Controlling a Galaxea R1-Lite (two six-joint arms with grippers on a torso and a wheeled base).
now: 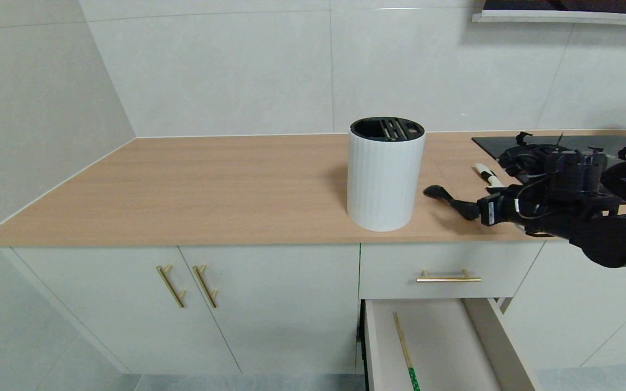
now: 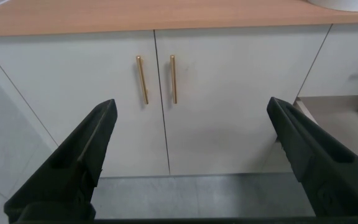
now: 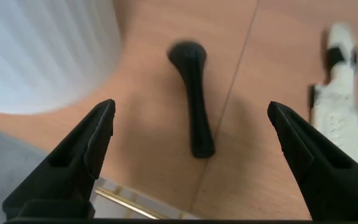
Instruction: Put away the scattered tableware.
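Held right pincer (image 3: pixel 190 109) wide apart near black round-ended handle (image 3: pixel 194 124) lying on wooden table (image 1: pixel 210 184), between white ribbed cylindrical holder (image 1: pixel 385 184) and blurred, partly cut-off white-handled utensil (image 1: pixel 486 175). Held left pincer (image 2: pixel 191 106) apart too, before white cabinet doors (image 2: pixel 229 112).

One white holder (image 1: pixel 385 179), one black utensil (image 1: pixel 443 196), one white utensil (image 1: pixel 486 175), one chopstick (image 1: pixel 403 347).
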